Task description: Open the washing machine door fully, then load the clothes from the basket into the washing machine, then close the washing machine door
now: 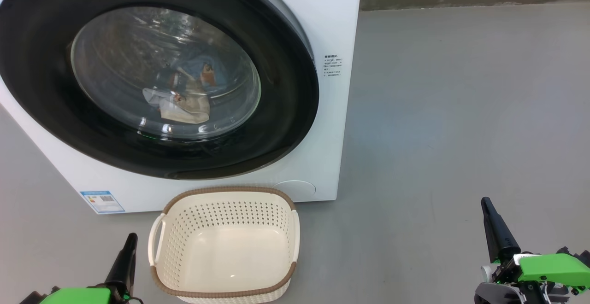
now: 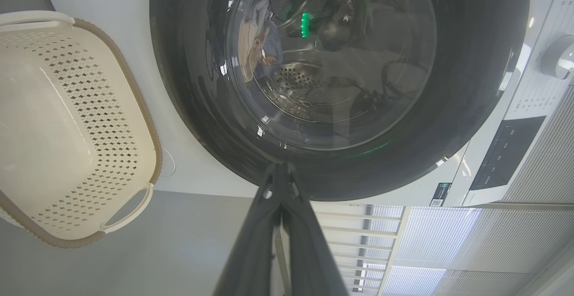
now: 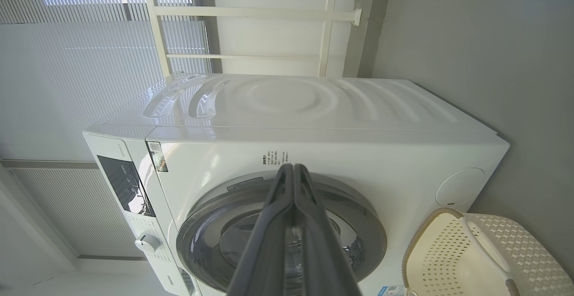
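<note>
Item 1. My left tool (image 1: 132, 237): low at the left of the head view, over the grey floor (image 1: 461, 110). Its two dark fingers were pressed together and it held nothing.

Item 2. My right tool (image 1: 486, 202): low at the far right, also narrowed tip to tip with nothing in it, well apart from everything else.

Item 3. The basket (image 1: 228, 188): it stood on the floor just right of my left tool and close before the washing machine (image 1: 322, 18), with its brown rim up and a handle at each side.

Item 4. The washing machine: a white front-loader with a blue label sticker (image 1: 102, 201) at its lower left corner.

Item 5. The washing machine door (image 1: 286, 110): its black rim lay against the front and, as far as I could judge, it was shut.

Item 6. The clothes (image 1: 184, 96): they were inside the drum, behind the bulging glass. Through the curve I made out what seemed to be a beige piece lying on blue printed fabric.
</note>
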